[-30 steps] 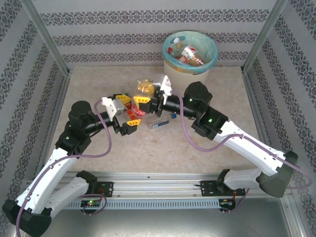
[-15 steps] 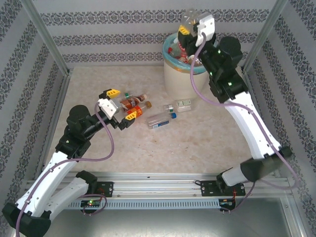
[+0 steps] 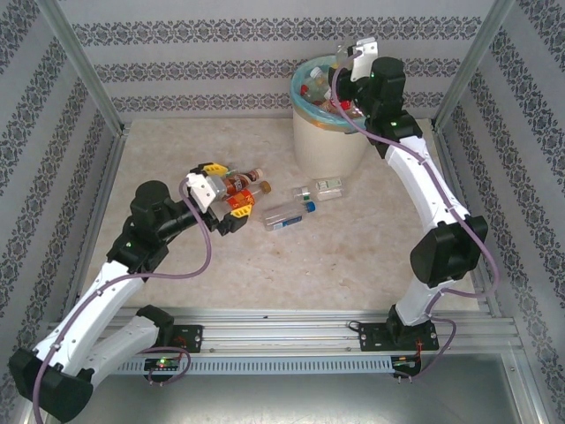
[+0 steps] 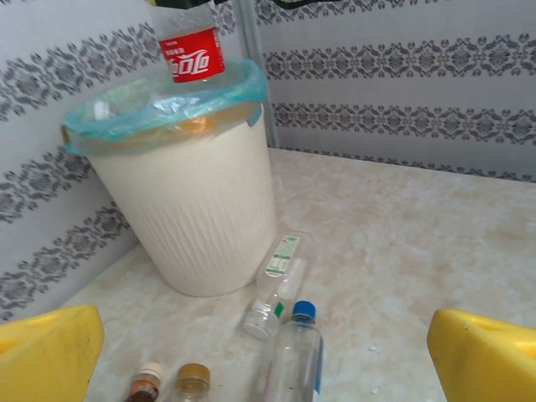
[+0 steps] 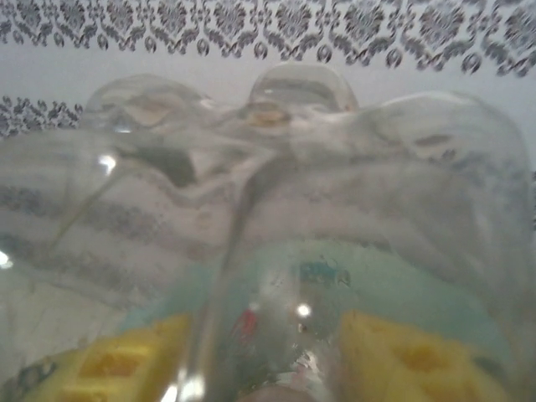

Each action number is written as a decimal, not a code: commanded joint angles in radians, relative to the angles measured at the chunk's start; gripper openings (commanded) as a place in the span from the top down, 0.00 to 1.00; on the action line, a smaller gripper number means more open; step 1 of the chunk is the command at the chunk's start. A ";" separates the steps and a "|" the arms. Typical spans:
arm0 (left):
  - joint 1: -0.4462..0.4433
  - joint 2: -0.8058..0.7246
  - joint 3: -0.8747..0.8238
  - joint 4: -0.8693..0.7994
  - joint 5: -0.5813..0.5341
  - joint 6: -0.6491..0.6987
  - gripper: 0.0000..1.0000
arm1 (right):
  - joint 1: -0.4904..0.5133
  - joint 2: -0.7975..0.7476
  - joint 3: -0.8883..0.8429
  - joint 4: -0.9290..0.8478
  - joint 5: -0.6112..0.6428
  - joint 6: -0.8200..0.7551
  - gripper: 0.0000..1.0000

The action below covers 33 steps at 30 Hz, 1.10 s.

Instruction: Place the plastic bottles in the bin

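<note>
Swung from the table [image 3: 371, 256], the right gripper [image 3: 338, 78] clamped a clear red-labelled plastic bottle [image 4: 191, 46] over the round cream teal-lined bin [image 3: 325, 146], ready to drop; the left gripper [image 3: 224, 188] gaped near two bottles with brown and orange labels

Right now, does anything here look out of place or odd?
Nothing spilled or broken. Five bottles lie on their sides on the table near the bin, not in it, and a red-labelled bottle sticks up above its rim.

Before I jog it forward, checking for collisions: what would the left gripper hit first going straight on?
Probably the bin, standing ahead of the open left gripper; the blue-capped bottle lies below its path.
</note>
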 commanded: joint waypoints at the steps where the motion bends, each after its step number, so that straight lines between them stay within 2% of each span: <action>1: -0.009 0.026 0.040 -0.001 0.075 -0.076 0.00 | -0.002 0.011 -0.015 0.007 -0.053 0.049 0.49; 5: -0.008 0.056 0.042 0.044 0.094 -0.120 0.00 | -0.004 0.008 0.003 -0.002 -0.057 0.059 0.33; 9: -0.008 0.077 0.046 0.049 0.097 -0.118 0.00 | -0.002 -0.001 0.046 -0.011 -0.052 0.053 0.22; 16: -0.008 0.098 0.054 0.042 0.075 -0.125 0.02 | 0.007 0.014 0.167 -0.046 -0.008 0.009 0.22; 21: -0.008 0.104 0.050 0.036 0.069 -0.115 0.02 | 0.006 0.116 0.300 -0.089 -0.072 -0.002 0.29; 24: -0.008 0.106 0.046 0.035 0.062 -0.110 0.02 | 0.006 0.214 0.413 -0.170 -0.104 0.007 0.41; 26: -0.008 0.111 0.044 0.038 0.060 -0.110 0.02 | 0.004 0.285 0.494 -0.243 -0.133 0.024 0.45; 33: -0.008 0.127 0.045 0.030 0.064 -0.105 0.02 | 0.024 0.569 0.897 -0.455 -0.230 0.077 0.52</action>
